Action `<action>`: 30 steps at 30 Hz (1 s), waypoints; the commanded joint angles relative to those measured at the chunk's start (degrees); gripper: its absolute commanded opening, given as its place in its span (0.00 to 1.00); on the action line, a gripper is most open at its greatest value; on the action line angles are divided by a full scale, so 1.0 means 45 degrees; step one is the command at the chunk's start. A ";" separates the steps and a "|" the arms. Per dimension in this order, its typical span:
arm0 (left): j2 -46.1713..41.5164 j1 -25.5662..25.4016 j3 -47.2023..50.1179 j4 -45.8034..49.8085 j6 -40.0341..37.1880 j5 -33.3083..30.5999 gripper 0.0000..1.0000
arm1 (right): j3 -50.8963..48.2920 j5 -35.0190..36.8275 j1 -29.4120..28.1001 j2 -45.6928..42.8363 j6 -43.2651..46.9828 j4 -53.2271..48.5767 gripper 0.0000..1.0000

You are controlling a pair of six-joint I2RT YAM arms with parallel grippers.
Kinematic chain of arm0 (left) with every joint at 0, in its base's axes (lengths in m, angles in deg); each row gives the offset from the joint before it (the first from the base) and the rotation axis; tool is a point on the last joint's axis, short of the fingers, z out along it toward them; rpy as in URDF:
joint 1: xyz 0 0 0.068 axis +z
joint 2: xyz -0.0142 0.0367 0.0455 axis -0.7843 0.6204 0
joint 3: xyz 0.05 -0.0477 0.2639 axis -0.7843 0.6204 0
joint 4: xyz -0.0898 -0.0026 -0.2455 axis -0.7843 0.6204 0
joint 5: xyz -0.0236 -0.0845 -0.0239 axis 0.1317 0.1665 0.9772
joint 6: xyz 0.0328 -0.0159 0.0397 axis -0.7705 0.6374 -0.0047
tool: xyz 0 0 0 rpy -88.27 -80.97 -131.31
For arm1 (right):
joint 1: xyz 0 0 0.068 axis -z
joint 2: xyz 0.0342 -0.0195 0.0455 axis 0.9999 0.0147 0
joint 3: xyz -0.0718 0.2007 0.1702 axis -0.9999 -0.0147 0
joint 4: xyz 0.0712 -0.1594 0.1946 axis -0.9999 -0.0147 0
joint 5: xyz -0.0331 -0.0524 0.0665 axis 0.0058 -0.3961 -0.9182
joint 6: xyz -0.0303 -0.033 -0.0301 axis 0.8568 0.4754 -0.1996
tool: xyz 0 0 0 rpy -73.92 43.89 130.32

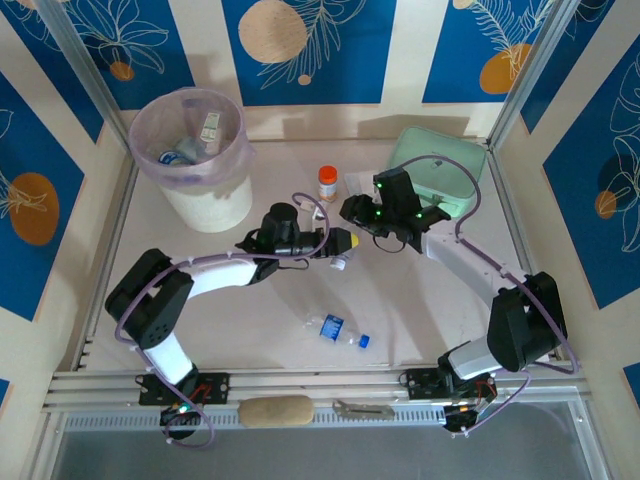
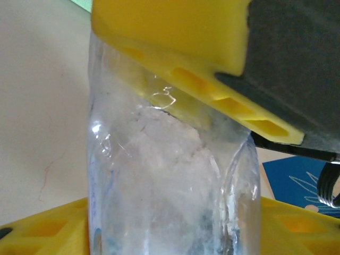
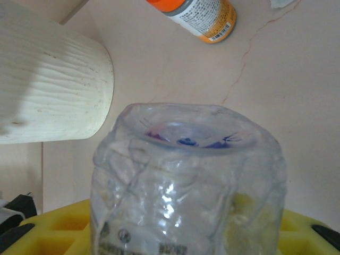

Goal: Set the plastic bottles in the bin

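Note:
A crumpled clear plastic bottle (image 2: pixel 170 175) is held between both grippers above the middle of the table. My left gripper (image 2: pixel 172 228) has its yellow fingers (image 2: pixel 42 228) pressed on the bottle's sides. My right gripper's yellow finger lies across the top of that view. In the right wrist view the same bottle (image 3: pixel 186 175) shows base first, with my right gripper (image 3: pixel 186 234) shut on it. From above, the left gripper (image 1: pixel 340 245) and right gripper (image 1: pixel 362 213) meet tip to tip. Another clear bottle (image 1: pixel 337 330) with a blue label and cap lies on the table. The bin (image 1: pixel 215 205) stands back left with bottles (image 1: pixel 185 152) inside.
An orange-capped jar (image 1: pixel 327 183) stands behind the grippers, and its side shows in the right wrist view (image 3: pixel 199 16). A mint green container (image 1: pixel 440 165) sits back right. The bin's white wall (image 3: pixel 53 85) is close on the left. A tan object (image 1: pixel 275 410) and a metal tool (image 1: pixel 363 408) lie at the near edge.

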 commanded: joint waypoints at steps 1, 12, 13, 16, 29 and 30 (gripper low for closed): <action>0.0033 -0.0153 -0.0493 0.0208 -0.0365 0.0144 0.56 | -0.0171 -0.0365 0.0069 -0.0424 -0.0221 0.0325 0.49; -0.0278 -0.0139 -0.0356 0.1000 -0.0859 -0.0411 0.49 | 0.0074 -0.0502 0.0137 -0.0426 -0.0277 0.0214 0.66; -0.0263 -0.0118 -0.0342 0.1084 -0.0879 -0.0458 0.49 | 0.0126 -0.0503 0.0166 -0.0467 -0.0255 0.0157 0.69; -0.0240 0.0006 -0.0155 0.1111 -0.0862 -0.0621 0.48 | 0.0246 -0.0354 0.0373 -0.0715 -0.0172 -0.0063 0.77; -0.2539 0.1317 -0.1705 0.6728 -0.5032 -0.2618 0.46 | -0.0877 0.0037 0.1475 -0.2527 -0.0160 -0.0008 0.81; -0.2707 0.1396 -0.2006 0.7272 -0.5536 -0.2850 0.46 | -0.0959 -0.0001 0.1493 -0.2527 -0.0169 0.0046 0.81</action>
